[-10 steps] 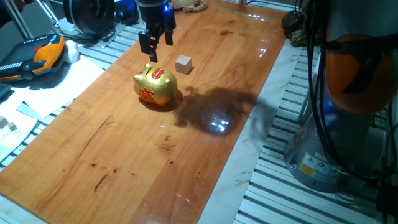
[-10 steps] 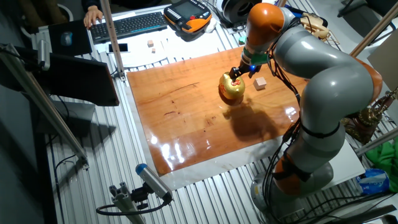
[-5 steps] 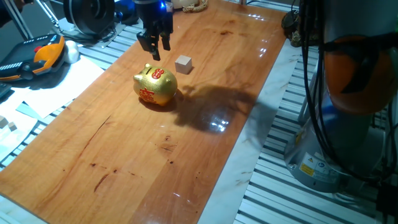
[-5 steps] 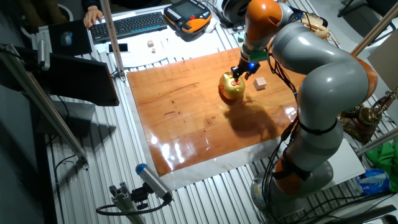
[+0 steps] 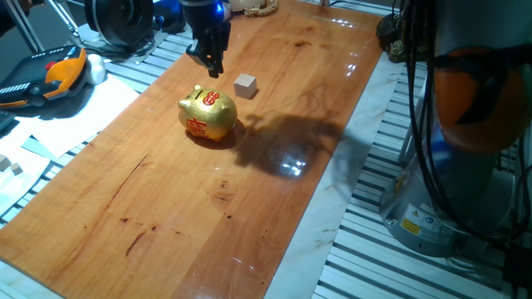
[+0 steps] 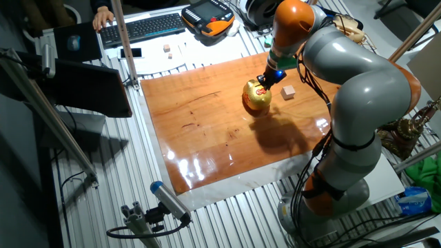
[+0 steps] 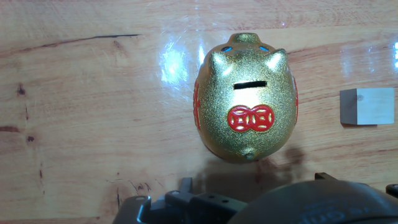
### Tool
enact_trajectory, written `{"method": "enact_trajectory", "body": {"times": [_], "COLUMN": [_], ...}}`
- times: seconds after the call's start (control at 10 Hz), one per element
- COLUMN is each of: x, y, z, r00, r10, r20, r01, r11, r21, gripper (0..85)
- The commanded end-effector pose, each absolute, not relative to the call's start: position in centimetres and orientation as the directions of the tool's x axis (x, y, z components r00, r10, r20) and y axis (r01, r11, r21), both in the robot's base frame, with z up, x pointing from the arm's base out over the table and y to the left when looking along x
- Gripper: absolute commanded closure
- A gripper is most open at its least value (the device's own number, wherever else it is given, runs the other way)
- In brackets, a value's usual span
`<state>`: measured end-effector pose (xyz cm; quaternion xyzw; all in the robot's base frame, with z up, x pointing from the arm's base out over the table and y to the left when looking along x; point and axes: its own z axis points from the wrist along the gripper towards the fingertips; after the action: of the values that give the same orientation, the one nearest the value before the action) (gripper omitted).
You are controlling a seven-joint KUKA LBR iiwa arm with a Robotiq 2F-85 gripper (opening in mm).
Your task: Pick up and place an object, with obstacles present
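**Collision Risk: Gripper Above the Piggy Bank**

Polished wood forms the table (image 5: 274, 178), and reflections on it may mask edges. Positions below are given relative to the gold piggy bank (image 5: 208, 114), the obstacle.

- Wooden cube (image 5: 245, 85): rests on the table just beside the piggy bank, apart from it, toward the far end of the table. In the hand view the cube (image 7: 367, 106) lies at the right margin, while the piggy bank (image 7: 245, 99) fills the centre.
- Gripper (image 5: 209, 65): hangs above the piggy bank's far side, holding nothing. The fingers appear close together in one fixed view (the angle is too narrow to say whether they are parted or closed).

Hazards:

1. A straight descent from here likely strikes the piggy bank, not the cube.
2. A low sideways move toward the cube may clip the bank's ears or push it into the cube.
3. Fingers descending beside the bank may lack clearance around the cube.
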<state>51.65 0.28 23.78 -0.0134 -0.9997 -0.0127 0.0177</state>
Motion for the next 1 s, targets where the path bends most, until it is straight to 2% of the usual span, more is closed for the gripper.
{"method": "enact_trajectory", "body": {"times": [0.0, 0.9], "x": [51.68, 51.19], "y": [0.28, -0.44], "z": [23.75, 23.92], "r00": [-0.999, -0.997], "r10": [0.026, 0.044], "r20": [0.036, 0.058], "r01": [0.027, 0.047], "r11": [0.999, 0.998], "r21": [0.028, 0.043], "gripper": [85.0, 85.0]}}
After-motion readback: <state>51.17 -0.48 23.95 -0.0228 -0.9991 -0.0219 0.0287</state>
